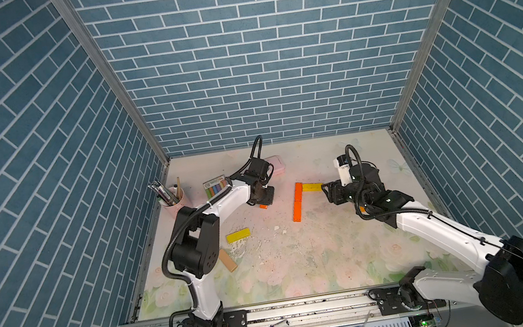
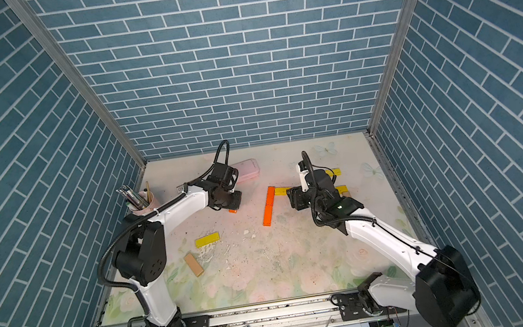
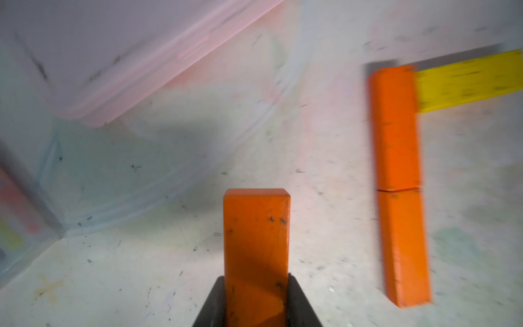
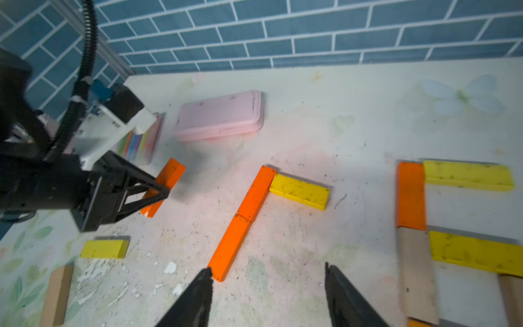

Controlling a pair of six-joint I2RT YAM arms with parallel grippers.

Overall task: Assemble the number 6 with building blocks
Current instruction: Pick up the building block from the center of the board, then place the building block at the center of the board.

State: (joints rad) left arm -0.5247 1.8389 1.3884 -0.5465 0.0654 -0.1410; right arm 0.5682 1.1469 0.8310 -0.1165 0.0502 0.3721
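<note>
Both top views: left claw (image 1: 263, 201) (image 2: 233, 206) was clamped on an orange block (image 1: 263, 207), low over the tabletop (image 1: 303, 269) toward the back-left corner, near the pink case (image 1: 277, 165) and chalk pack (image 1: 215, 186). Right claw (image 1: 325, 190) sat just beside the yellow bar (image 1: 311, 187), mid-tabletop toward the back edge. A yellow block (image 1: 238, 235) and a tan block (image 1: 227, 260) lay loose nearer the left edge.

Left wrist, blurry: the fingers (image 3: 300, 300) pinched the orange block (image 3: 256, 240) by its long sides. The orange line (image 3: 396, 136) was two blocks touching end to end, and the yellow bar (image 3: 467, 82) butted the far one square.

Right wrist: right claw (image 4: 268, 271) jaws stood apart, nothing between them, one tip just beside the orange line's (image 4: 243, 215) near end. The right cluster (image 4: 410, 195) of orange, tan and yellow blocks lay touching toward the right edge.
</note>
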